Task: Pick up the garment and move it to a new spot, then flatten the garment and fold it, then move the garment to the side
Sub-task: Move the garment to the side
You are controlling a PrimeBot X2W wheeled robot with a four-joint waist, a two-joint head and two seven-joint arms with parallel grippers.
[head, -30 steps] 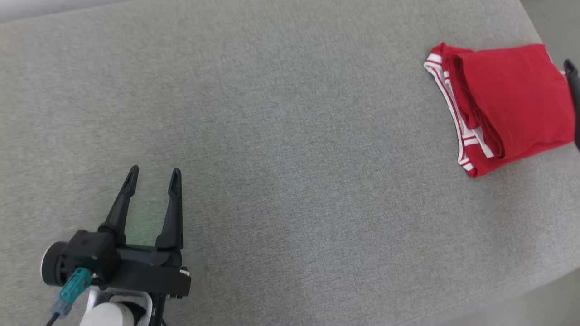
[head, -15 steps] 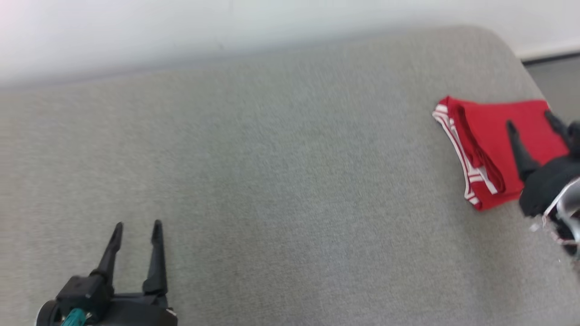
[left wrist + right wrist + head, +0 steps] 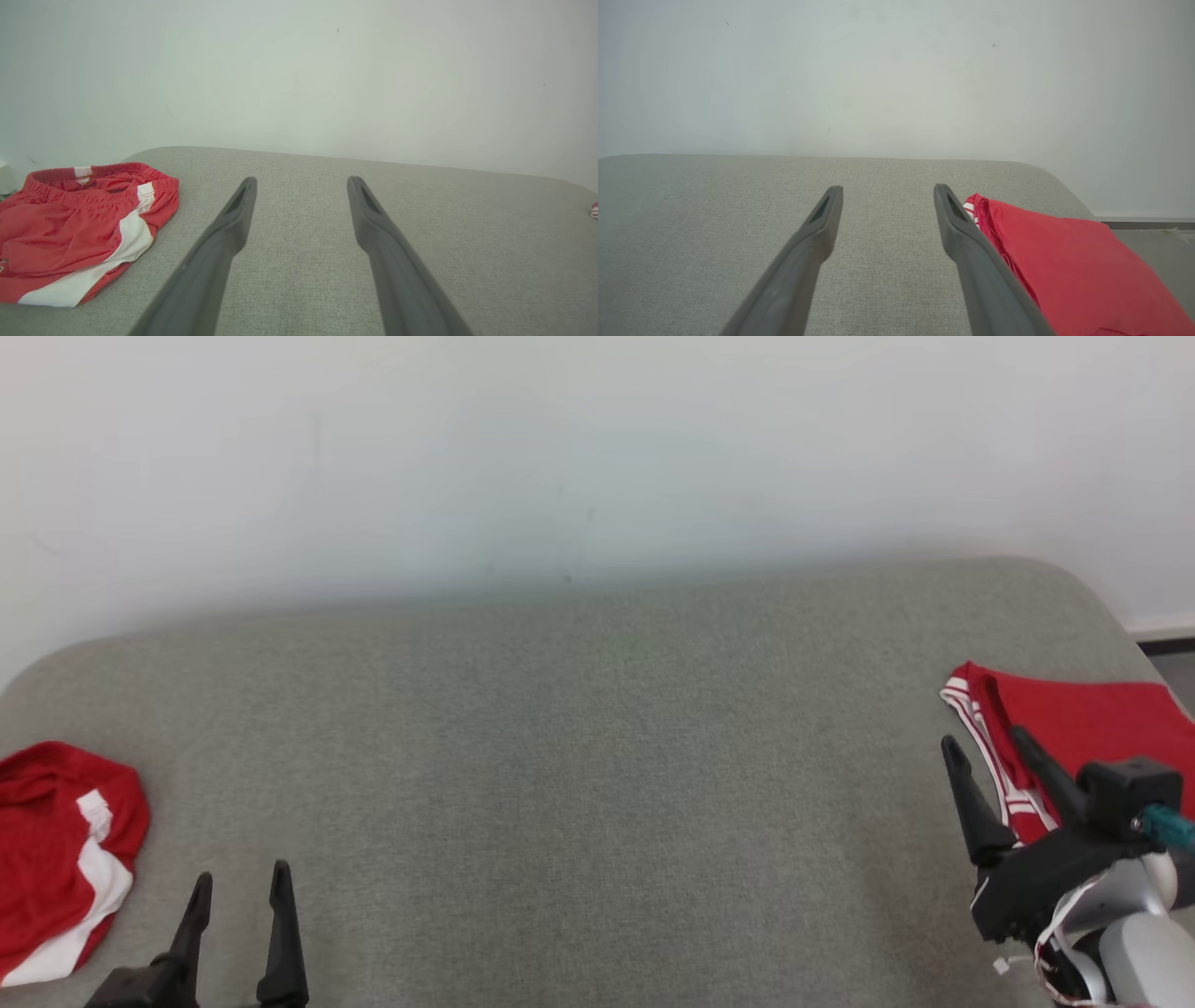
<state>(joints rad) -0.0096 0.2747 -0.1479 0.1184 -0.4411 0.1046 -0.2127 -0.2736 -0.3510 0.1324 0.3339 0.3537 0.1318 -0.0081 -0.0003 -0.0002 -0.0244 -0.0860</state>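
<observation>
A folded red garment (image 3: 1092, 719) with white-striped trim lies at the right end of the grey padded surface (image 3: 597, 756). In the right wrist view the same folded garment (image 3: 1064, 270) sits just right of the fingers. My right gripper (image 3: 983, 739) (image 3: 888, 187) hovers open and empty at its near left edge. A second, crumpled red garment (image 3: 47, 840) (image 3: 70, 224) with white panels lies at the left end. My left gripper (image 3: 241, 877) (image 3: 301, 179) is open and empty just right of it, not touching it.
A pale wall (image 3: 597, 448) rises right behind the surface's far edge. The surface has rounded corners, and dark floor (image 3: 1178, 663) shows past its right end. A wide stretch of bare grey fabric lies between the two garments.
The head camera has tilted up, bringing the wall and the crumpled garment into view. The right gripper has come from beyond the folded garment's right side to its near left edge.
</observation>
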